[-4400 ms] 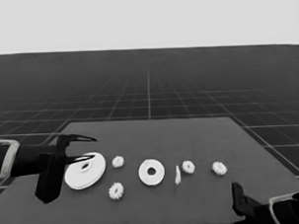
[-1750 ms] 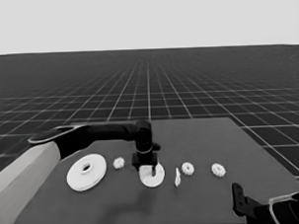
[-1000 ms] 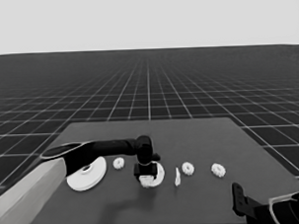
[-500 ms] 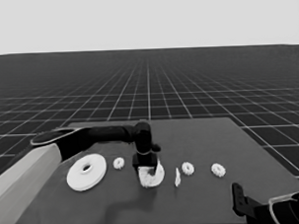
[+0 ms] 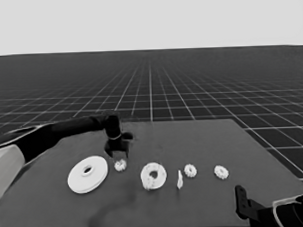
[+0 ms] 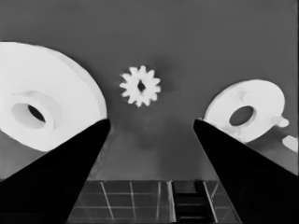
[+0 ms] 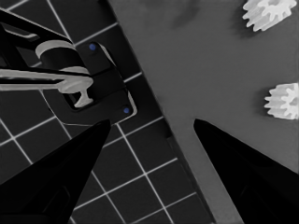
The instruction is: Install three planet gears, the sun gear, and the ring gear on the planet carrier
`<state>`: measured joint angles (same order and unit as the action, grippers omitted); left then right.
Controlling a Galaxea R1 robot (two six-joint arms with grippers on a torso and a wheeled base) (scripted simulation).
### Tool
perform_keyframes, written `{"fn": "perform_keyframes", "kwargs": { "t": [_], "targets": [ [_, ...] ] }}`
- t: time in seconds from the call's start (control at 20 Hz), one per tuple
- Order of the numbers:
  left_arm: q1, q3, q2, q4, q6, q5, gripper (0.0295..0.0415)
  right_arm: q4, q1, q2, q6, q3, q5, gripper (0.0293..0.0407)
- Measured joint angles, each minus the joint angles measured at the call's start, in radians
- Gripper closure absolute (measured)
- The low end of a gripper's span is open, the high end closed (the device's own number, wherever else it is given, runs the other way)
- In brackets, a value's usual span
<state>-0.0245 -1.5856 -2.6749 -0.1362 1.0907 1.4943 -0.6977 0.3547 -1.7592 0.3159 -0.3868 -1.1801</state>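
My left gripper [image 5: 118, 152] hangs open just above a small gear [image 5: 120, 165], which shows between and beyond its fingers in the left wrist view [image 6: 140, 86]. To the left of that gear lies the larger round part [image 5: 87, 174] [image 6: 42, 112]. The smaller round part [image 5: 153, 174] [image 6: 245, 115] lies on its other side, with a toothed gear [image 5: 153, 184] on its near side. Two more gears [image 5: 190, 170] [image 5: 221, 172] lie farther right. My right gripper [image 5: 242, 200] is parked open at the table's near right corner.
A thin white piece [image 5: 180, 179] stands between the smaller round part and the right-hand gears. The right wrist view shows two gears [image 7: 268, 13] [image 7: 285, 100], the table's edge, and dark machinery [image 7: 88, 88] over the floor grid.
My left gripper has left the smaller round part, where a gear now lies, and moved left to the gear between the two round parts. The right arm has not moved.
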Motion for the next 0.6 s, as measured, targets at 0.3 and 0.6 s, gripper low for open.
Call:
{"fn": "perform_keyframes", "kwargs": {
  "t": [0.3, 0.6],
  "targets": [
    [-0.001, -0.074, 0.003, 0.009, -0.079, -0.008, 0.0326, 0.000, 0.000, 0.000, 0.000, 0.000, 0.000, 0.0315],
    [0.174, -0.220, -0.054, -0.125, -0.148, -0.121, 0.0326, 0.000, 0.000, 0.000, 0.000, 0.000, 0.000, 0.0315]
  ]
}}
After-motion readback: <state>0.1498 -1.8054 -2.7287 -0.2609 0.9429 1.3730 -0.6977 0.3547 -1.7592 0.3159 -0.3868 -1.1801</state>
